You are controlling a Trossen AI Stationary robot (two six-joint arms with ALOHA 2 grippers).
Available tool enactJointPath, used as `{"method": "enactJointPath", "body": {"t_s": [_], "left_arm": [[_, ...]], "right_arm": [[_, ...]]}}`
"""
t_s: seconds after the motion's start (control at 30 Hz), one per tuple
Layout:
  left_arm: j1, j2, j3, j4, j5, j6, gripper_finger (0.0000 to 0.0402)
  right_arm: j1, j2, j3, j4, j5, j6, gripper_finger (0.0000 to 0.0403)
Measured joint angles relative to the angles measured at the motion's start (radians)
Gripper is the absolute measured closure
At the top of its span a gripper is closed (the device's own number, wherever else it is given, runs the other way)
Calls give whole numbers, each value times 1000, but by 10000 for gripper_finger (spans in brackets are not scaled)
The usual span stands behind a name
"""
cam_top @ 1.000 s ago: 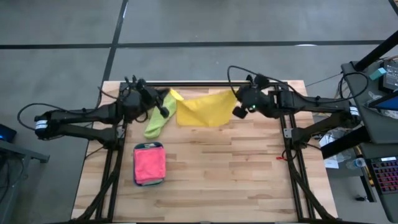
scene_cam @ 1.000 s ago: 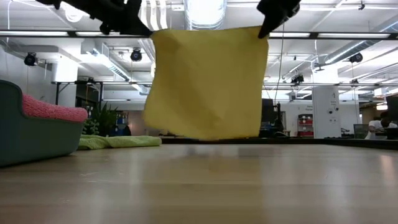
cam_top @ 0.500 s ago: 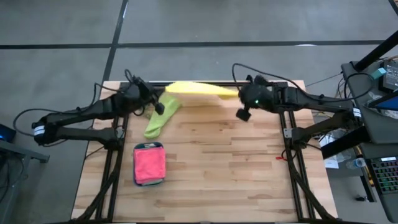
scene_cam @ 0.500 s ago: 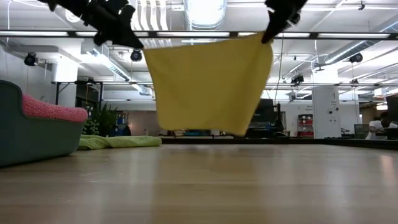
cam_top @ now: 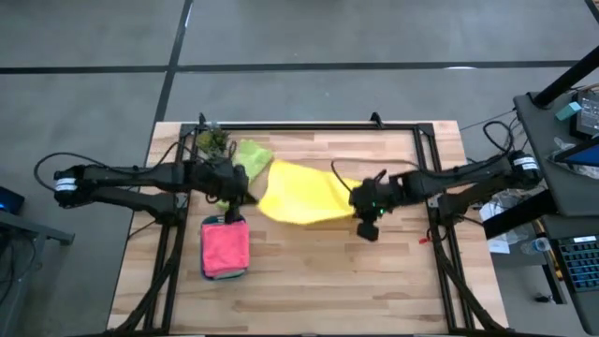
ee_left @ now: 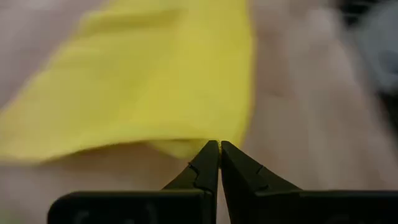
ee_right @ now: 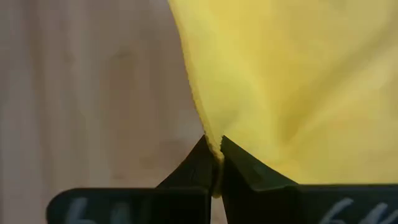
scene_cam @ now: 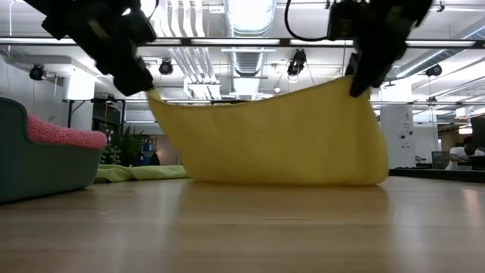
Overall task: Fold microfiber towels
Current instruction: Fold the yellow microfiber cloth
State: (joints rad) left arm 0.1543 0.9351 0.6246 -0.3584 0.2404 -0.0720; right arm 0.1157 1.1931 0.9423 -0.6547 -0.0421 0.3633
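Note:
A yellow towel [cam_top: 299, 192] [scene_cam: 265, 144] is strung between my two grippers over the middle of the table. Its lower fold touches the wood. My left gripper [cam_top: 245, 197] [scene_cam: 149, 89] is shut on its left upper corner. My right gripper [cam_top: 354, 201] [scene_cam: 356, 87] is shut on its right upper corner. A lime green towel [cam_top: 251, 154] lies flat toward the far edge. A pink towel [cam_top: 226, 248] rests in a teal tray [cam_top: 205, 245] near the left side. My left gripper pinches a corner of the yellow towel [ee_left: 208, 138] between its two shut fingers, slanting down from the table's left. The towel hangs below it and its bottom [scene_cam: 227, 180] rests on the table. My right gripper pinches the towel's hemmed edge at the other upper corner [ee_right: 210, 138] between its two shut fingers, slanting down from the right. The upper edge [scene_cam: 258, 100] sags slack between the two grippers.
A small potted plant [cam_top: 213, 140] stands at the far left corner, behind the lime green towel. Bare wood lies in front of the yellow towel, toward the near edge and the right side [cam_top: 374, 281].
Both grippers have come down and toward the table's near edge, tipping to point more downward. They stay shut on the yellow towel. It hung clear of the table before. Now its lower part lies on the wood and its upper edge sags.

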Motion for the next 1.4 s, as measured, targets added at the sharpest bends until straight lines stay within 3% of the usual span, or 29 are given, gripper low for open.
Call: {"method": "enactJointPath", "body": {"t_s": [0.1, 0.43, 0.77, 1.0, 1.4], "left_arm": [[-50, 16, 0, 6, 102, -26, 401], [-207, 139, 0, 13, 107, -222, 401], [-174, 264, 38, 6, -205, -263, 401], [-98, 268, 48, 16, -375, -263, 402], [10, 274, 45, 94, -392, -228, 401]], "right_arm": [[77, 1, -40, 93, -22, 91, 394], [283, 27, -108, 276, -19, 362, 394], [281, 138, -108, 188, -4, 440, 394], [244, 169, -106, 6, 131, 447, 394], [133, 155, -104, -91, 203, 376, 394]]}}
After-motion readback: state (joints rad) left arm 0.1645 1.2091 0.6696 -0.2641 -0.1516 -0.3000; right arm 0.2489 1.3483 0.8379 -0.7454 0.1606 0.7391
